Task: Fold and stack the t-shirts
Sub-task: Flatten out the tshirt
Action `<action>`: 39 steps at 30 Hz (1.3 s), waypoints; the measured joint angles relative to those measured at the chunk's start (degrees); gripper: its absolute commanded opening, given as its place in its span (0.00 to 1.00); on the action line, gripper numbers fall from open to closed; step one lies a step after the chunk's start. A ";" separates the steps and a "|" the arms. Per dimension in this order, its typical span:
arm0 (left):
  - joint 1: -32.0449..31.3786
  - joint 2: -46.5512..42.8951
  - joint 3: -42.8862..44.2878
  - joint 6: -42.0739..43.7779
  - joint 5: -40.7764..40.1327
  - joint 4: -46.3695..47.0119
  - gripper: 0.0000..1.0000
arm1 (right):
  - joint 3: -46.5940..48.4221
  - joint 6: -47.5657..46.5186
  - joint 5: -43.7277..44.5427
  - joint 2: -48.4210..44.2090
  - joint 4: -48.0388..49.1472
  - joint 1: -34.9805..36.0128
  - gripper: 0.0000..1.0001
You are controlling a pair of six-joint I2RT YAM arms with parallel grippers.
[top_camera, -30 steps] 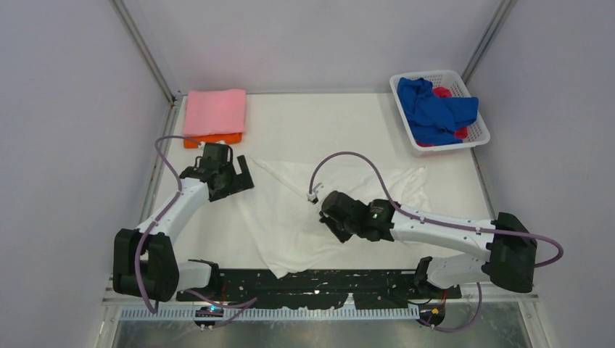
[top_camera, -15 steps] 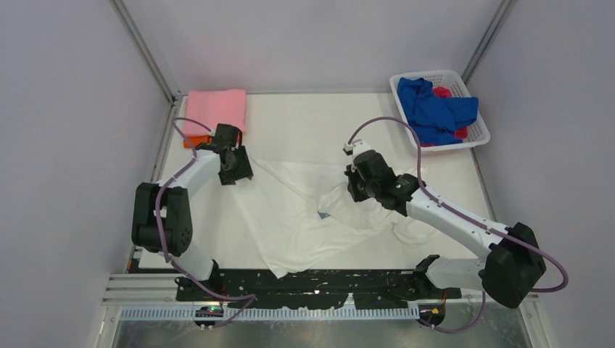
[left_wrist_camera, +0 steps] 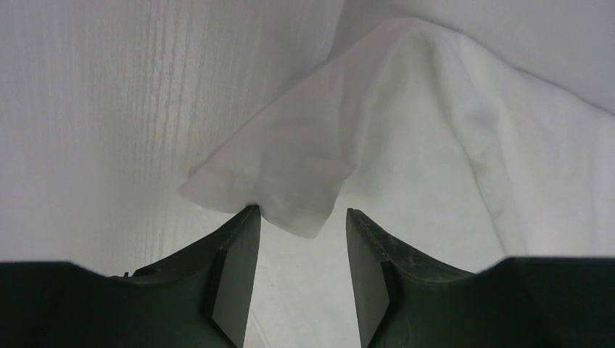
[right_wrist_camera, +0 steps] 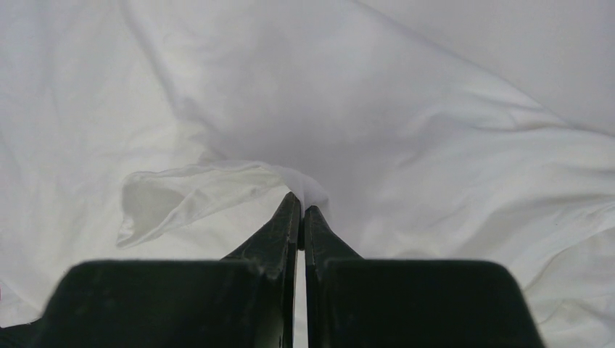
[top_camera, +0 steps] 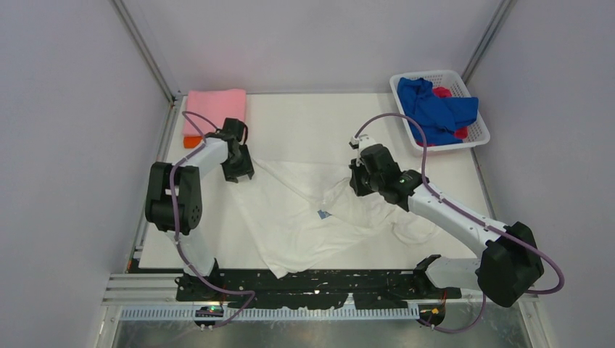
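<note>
A white t-shirt [top_camera: 286,221] lies rumpled across the middle of the table, a small blue mark [top_camera: 324,214] showing at a fold. My left gripper [top_camera: 239,172] is at the shirt's far-left corner. In the left wrist view its jaws [left_wrist_camera: 301,212] stand apart, and the cloth corner [left_wrist_camera: 290,196] reaches between the tips and touches the left finger. My right gripper [top_camera: 358,183] is over the shirt's right part, shut on a pinched fold of white cloth [right_wrist_camera: 304,190]. A folded pink t-shirt [top_camera: 215,110] lies on an orange one [top_camera: 190,142] at the far left.
A white lattice basket [top_camera: 475,139] at the far right holds a blue t-shirt [top_camera: 434,107] and a red one [top_camera: 444,92]. Cables loop above both arms. A black rail [top_camera: 319,284] runs along the near edge.
My right gripper moved from the shirt's middle toward the far right, dragging a fold and uncovering the blue mark. My left gripper swung back to the shirt's far-left corner and its jaws narrowed.
</note>
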 measured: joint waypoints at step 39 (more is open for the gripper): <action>-4.74 9.84 16.00 -6.95 -2.73 -15.06 0.44 | -0.74 -3.28 6.58 -8.07 -4.33 -22.75 0.05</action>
